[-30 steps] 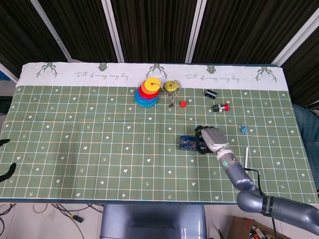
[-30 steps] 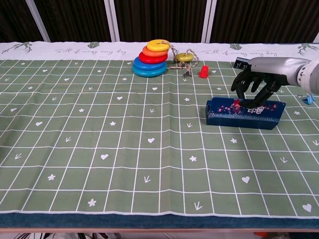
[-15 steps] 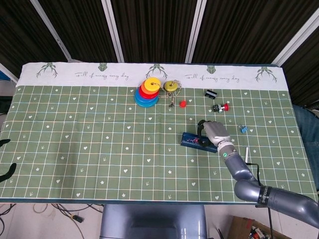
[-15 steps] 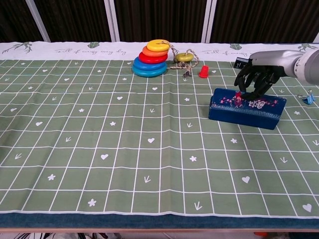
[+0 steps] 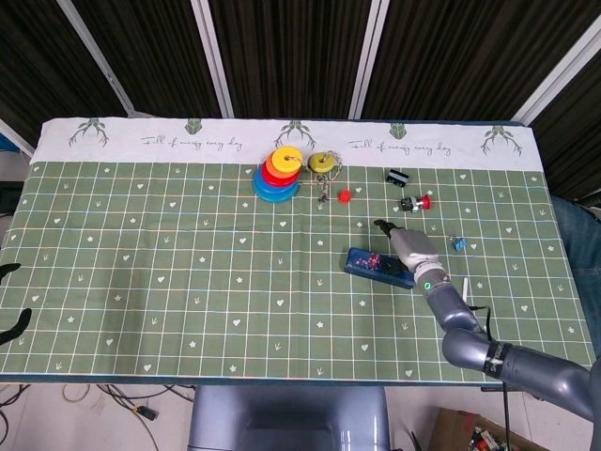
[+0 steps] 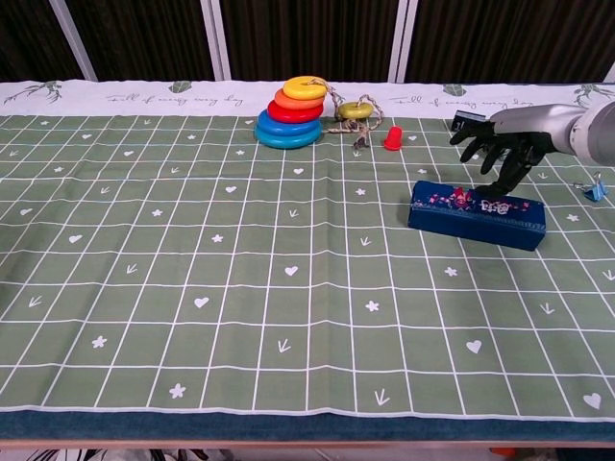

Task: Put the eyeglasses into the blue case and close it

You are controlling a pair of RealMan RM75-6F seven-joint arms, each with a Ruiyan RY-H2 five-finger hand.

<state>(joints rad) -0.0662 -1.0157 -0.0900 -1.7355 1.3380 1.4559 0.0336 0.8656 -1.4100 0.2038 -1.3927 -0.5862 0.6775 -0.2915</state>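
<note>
The dark blue rectangular glasses case with a small floral print (image 6: 477, 214) lies shut and flat on the green gridded tablecloth (image 6: 240, 288), and everything else is easiest placed from it. The eyeglasses cannot be seen in either view. The robot's right hand (image 6: 502, 144), grey-backed with black fingers, hangs just above the far right part of the case's lid, its fingers spread and pointing down, holding nothing; from the chest view the fingertips (image 6: 504, 181) come close to the lid, though I cannot tell whether they touch it. In the head view the same hand (image 5: 410, 246) sits over the right end of the case (image 5: 379, 267), with the grey forearm running off toward the near right corner of the table. Beyond the case and well to its left stands a stack of coloured plastic rings, blue at the bottom and yellow on top (image 6: 292, 111), with a separate yellow ring on a cord (image 6: 356, 109) beside it and a small red cone (image 6: 391, 139) nearer the case. A small blue binder clip (image 6: 596, 186) lies to the case's right. Only the fingertips of the left hand are in view, at the far left edge of the head view.
</note>
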